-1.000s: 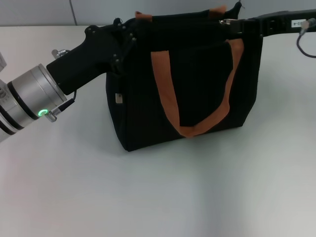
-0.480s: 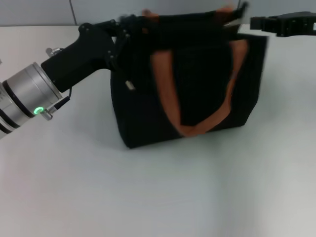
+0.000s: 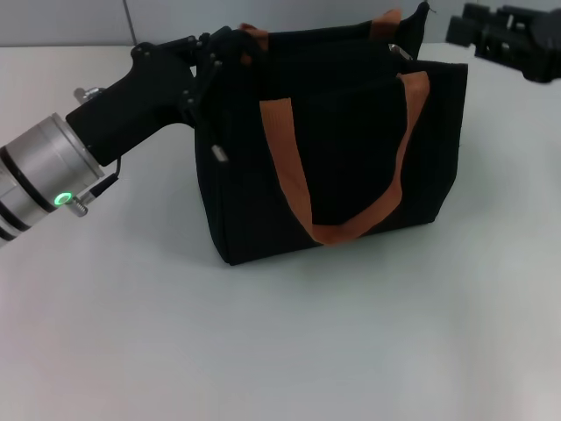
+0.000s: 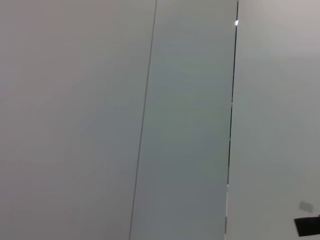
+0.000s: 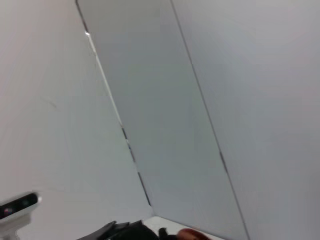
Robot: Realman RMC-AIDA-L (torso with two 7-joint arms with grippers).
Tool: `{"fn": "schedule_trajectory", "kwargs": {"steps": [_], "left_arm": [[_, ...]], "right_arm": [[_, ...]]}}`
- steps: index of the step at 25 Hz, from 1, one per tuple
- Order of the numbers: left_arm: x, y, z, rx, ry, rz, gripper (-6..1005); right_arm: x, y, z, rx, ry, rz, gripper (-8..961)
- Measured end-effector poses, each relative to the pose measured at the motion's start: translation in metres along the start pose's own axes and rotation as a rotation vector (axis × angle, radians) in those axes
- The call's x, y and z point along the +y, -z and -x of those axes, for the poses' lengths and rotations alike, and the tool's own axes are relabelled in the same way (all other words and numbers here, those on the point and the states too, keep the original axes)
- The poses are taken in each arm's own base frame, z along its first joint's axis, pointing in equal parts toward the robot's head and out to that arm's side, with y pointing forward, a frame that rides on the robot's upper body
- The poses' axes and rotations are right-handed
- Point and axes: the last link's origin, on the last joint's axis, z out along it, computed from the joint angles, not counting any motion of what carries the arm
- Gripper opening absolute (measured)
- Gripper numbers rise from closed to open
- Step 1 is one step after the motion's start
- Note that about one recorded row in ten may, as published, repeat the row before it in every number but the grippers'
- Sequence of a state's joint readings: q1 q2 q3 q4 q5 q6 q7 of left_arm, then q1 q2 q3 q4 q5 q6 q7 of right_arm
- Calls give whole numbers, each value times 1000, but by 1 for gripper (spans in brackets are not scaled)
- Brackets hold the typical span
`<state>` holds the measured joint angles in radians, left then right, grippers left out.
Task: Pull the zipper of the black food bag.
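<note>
The black food bag [image 3: 342,149] stands upright on the white table, with orange-brown strap handles [image 3: 289,175]. My left gripper [image 3: 217,54] is at the bag's top left corner and grips the fabric there; its black fingers blend into the bag. The small silver zipper pull [image 3: 397,51] lies free at the top right end of the zip track. My right gripper [image 3: 480,31] hangs in the air to the right of the bag's top corner, clear of the pull. The right wrist view shows only a bit of bag and strap [image 5: 187,234] at its lower edge.
The white table [image 3: 289,342] spreads in front of and around the bag. Grey wall panels [image 4: 185,120] fill both wrist views. A small white device [image 5: 15,207] shows at the edge of the right wrist view.
My right gripper has let go of the zipper pull and drawn back up and to the right. The left gripper has shifted a little with the bag's corner; the bag shook and settled.
</note>
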<state>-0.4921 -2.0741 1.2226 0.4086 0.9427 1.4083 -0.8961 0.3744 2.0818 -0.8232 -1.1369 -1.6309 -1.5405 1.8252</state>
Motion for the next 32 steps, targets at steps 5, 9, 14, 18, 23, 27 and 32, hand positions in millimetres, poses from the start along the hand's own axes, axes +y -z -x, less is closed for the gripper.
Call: {"fn": "schedule_trajectory", "kwargs": {"steps": [5,9,14,18,23,27,32], "left_arm": [[3,15,0,11,0,3,92],[7,42,-7,56,-24,-16,201],[9,89,-19,138,-50,-94,374],[24,125,-21,151,-45,-67,528],[58,139,-2,-8,12,169,666],[75,142,14,-137,46,296,666],[87,132,30,-221,36,389,666]], "right_arm": [[10,12,-16,-73,41,80,385],[16,17,-29,-121,81,116,509],[24,17,-49,-150,114,171,669],[35,18,-62,-177,168,227,669],[48,20,-88,-147,298,290,669],[55,13,-117,-21,391,360,669],[62,-7,-139,73,356,426,669]]}}
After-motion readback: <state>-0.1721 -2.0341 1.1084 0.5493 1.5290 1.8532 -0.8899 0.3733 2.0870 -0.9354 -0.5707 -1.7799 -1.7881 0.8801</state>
